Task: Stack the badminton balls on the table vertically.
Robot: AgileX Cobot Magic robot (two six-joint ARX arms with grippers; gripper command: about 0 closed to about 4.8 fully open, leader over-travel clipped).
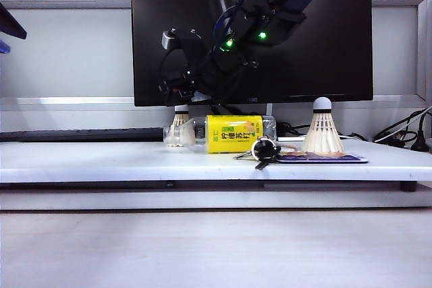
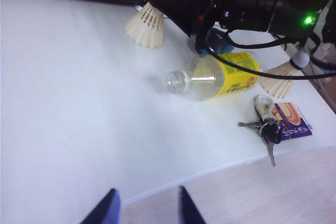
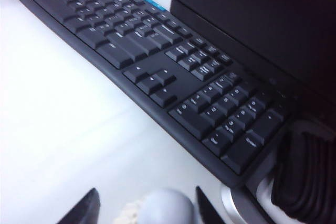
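Two badminton balls stand cork-up on the white table (image 1: pixel 101 160). One (image 1: pixel 181 119) is behind the bottle, in front of the monitor; in the left wrist view this badminton ball (image 2: pixel 146 23) stands near the keyboard. The other (image 1: pixel 322 131) rests behind a card at the right and shows again as the second badminton ball (image 2: pixel 281 80). My right gripper (image 1: pixel 179 99) reaches across and hangs over the left one. It is open, with the round cork tip (image 3: pixel 165 205) between its fingers (image 3: pixel 84 211), gaps on both sides. My left gripper (image 2: pixel 148 208) is open and empty over the table's front edge.
A clear bottle with a yellow label (image 1: pixel 226 133) lies on its side between the two balls. A bunch of keys (image 1: pixel 264 150) and a purple card (image 1: pixel 324 158) lie near the front. A black keyboard (image 3: pixel 157 72) and the monitor (image 1: pixel 304 45) stand behind.
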